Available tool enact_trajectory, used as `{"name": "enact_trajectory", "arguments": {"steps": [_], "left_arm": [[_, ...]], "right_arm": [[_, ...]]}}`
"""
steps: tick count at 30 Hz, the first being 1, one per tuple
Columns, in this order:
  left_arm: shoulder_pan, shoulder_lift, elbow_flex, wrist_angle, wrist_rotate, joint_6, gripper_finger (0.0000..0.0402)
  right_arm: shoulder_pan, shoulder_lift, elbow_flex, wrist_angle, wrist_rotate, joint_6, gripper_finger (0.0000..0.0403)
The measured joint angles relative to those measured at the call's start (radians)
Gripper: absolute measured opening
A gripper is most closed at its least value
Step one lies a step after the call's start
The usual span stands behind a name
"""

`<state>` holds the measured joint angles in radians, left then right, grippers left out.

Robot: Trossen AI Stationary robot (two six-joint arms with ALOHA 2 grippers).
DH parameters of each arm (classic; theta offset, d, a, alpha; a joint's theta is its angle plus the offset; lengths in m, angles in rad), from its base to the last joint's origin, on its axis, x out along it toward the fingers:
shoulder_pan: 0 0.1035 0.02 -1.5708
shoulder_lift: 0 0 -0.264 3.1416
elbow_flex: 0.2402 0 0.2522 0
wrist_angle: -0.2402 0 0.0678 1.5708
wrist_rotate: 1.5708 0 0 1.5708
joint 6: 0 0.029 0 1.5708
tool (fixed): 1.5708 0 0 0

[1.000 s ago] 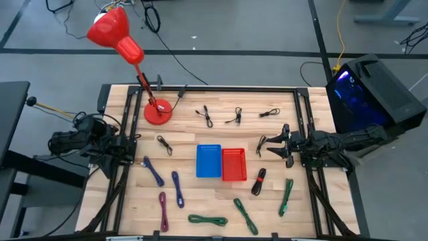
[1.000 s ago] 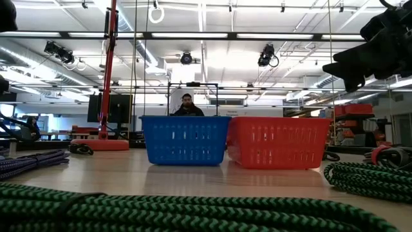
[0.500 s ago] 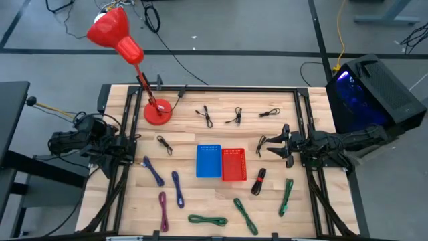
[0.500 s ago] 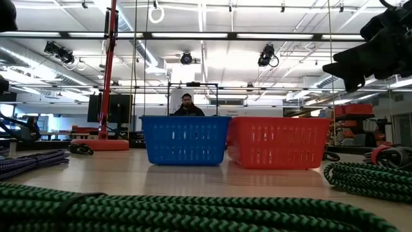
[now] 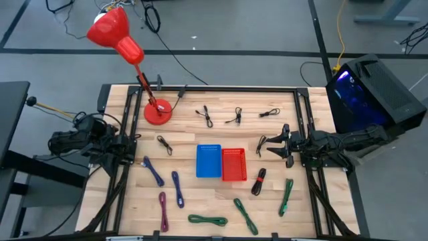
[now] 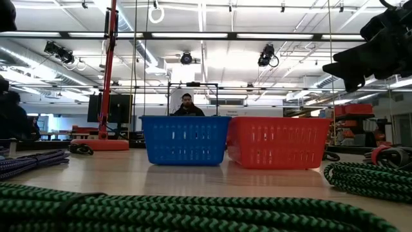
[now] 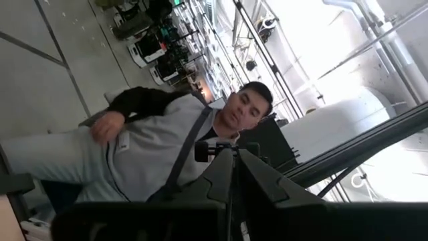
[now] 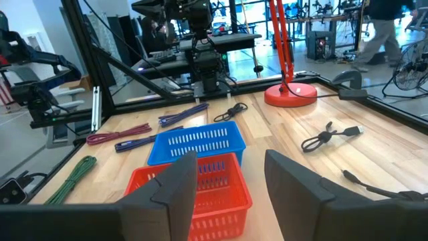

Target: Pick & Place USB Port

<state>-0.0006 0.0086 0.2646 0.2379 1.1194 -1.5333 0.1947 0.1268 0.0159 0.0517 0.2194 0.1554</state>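
from above, nothing on the worktop has shifted in the last second: the right gripper [image 5: 273,146] hangs spread wide by the right edge beside a small black usb cable [image 5: 261,142], while the left gripper [image 5: 132,148] stays pressed together at the left edge. at table level the blue basket [image 6: 185,140] and red basket [image 6: 278,142] sit mid-worktop, touching. the right wrist view shows spread fingers [image 8: 175,187] holding nothing, so no pick has begun.
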Motion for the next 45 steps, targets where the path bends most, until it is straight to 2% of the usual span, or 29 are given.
{"name": "enact_trajectory", "arguments": {"steps": [11,14,17,18,23,30,34,36,40,43,45], "left_arm": [[0.0,0.0,0.0,0.0,0.002,0.001,0.0025],[0.0,0.0,0.0,0.0,-0.024,0.114,0.0025],[0.0,0.001,0.0,0.001,-0.12,0.246,0.0025],[0.0,0.001,0.0,0.001,-0.177,0.321,0.0025],[0.004,0.02,0.001,0.0,-0.667,0.756,0.0025],[0.003,0.038,0.001,-0.003,-1.109,1.121,0.0025],[0.003,0.064,0.0,-0.003,-1.347,1.234,0.0025],[0.003,0.087,0.0,-0.012,-1.448,1.263,0.0025],[0.005,0.148,0.0,-0.057,-1.534,1.291,0.0025],[0.004,0.218,0.0,-0.058,-1.619,1.391,0.0025],[0.004,0.272,0.0,-0.082,-1.635,1.405,0.0025]], "right_arm": [[0.0,0.0,0.0,0.0,0.0,0.0,0.0178],[0.0,0.0,0.0,0.0,0.0,0.0,0.0178],[0.0,0.0,0.0,0.0,0.0,0.0,0.0178],[0.0,0.0,0.0,0.0,0.0,0.0,0.0178],[0.0,0.0,0.0,0.0,0.0,0.0,0.0178],[0.0,0.0,0.0,0.0,0.0,-0.007,0.0178],[0.0,0.0,0.0,0.009,0.042,-0.062,0.0178],[-0.001,0.0,0.0,0.039,0.101,-0.097,0.0178],[-0.001,0.0,0.0,0.146,0.184,-0.103,0.0178],[-0.001,0.0,0.0,0.272,0.2,-0.083,0.0178],[-0.001,0.0,0.0,0.358,0.2,-0.062,0.0178]]}}
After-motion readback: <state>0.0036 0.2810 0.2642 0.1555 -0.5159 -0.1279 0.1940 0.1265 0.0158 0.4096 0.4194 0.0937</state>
